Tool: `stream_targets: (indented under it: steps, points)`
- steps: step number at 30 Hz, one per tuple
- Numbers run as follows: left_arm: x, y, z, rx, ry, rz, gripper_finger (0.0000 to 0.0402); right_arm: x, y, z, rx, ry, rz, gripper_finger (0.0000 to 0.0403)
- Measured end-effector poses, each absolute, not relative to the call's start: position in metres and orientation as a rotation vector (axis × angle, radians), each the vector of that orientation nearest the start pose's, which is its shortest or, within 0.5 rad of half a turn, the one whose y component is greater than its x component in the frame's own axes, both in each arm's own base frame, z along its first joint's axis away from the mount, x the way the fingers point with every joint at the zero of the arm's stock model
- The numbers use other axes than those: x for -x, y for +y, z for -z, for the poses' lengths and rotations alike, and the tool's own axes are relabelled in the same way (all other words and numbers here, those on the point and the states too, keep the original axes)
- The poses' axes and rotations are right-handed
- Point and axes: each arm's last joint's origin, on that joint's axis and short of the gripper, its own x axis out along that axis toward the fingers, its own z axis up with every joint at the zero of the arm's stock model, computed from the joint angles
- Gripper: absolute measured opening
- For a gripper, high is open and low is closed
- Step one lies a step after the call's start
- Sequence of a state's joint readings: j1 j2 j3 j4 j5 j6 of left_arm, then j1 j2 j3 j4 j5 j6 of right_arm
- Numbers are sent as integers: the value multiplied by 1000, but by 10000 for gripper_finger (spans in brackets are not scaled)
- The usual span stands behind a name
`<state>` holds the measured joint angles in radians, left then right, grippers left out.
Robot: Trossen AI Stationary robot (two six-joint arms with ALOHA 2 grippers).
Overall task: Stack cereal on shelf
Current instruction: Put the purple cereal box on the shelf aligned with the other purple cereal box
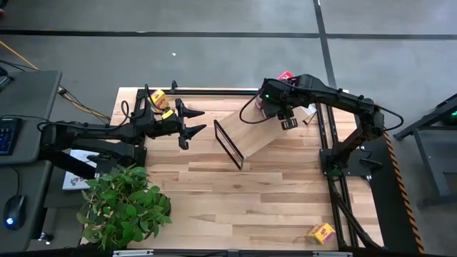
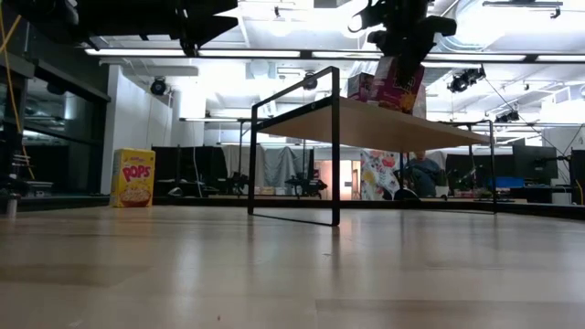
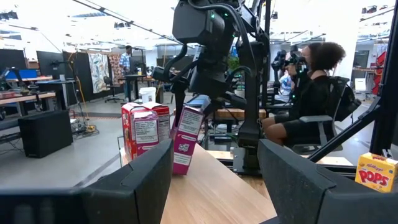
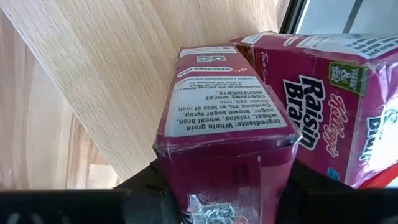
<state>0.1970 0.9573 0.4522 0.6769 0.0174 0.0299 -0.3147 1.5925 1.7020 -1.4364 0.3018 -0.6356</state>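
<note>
Light wood planks carry the shelf [image 1: 253, 135], set at an angle. Over its far end the right gripper [image 1: 265, 106] clamps a tilted magenta cereal box [image 4: 227, 134] beside another box [image 4: 329, 99]. Left gripper [image 1: 194, 121] hovers nearby, fingers spread apart.

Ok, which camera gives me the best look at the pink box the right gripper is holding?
Right wrist view: the held pink box fills the frame, clamped by the right gripper, beside another on the shelf. Left wrist view shows it tilted; low view from below; high view mostly hides it.
</note>
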Motion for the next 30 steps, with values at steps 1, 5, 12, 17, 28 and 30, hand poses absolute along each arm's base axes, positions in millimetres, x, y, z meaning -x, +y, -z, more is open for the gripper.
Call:
stream_targets:
  steps: [1,5,12,17,28,30]
  points:
    - [-203,40,-270,-48,-168,-181,225,-269,-97,-361,512,1461,76,160]
    - [-203,40,-270,-48,-168,-182,225,-269,-97,-361,517,1463,83,182]
    - [-203,40,-270,-48,-168,-182,225,-269,-98,-362,552,1478,98,220]
    - [-203,40,-270,-49,-168,-182,225,-271,-99,-363,598,1466,95,232]
    - [-203,40,-270,-49,-168,-182,225,-275,-100,-364,650,1437,107,234]
    - [-203,40,-270,-49,-168,-182,225,-274,-101,-364,656,1442,116,234]
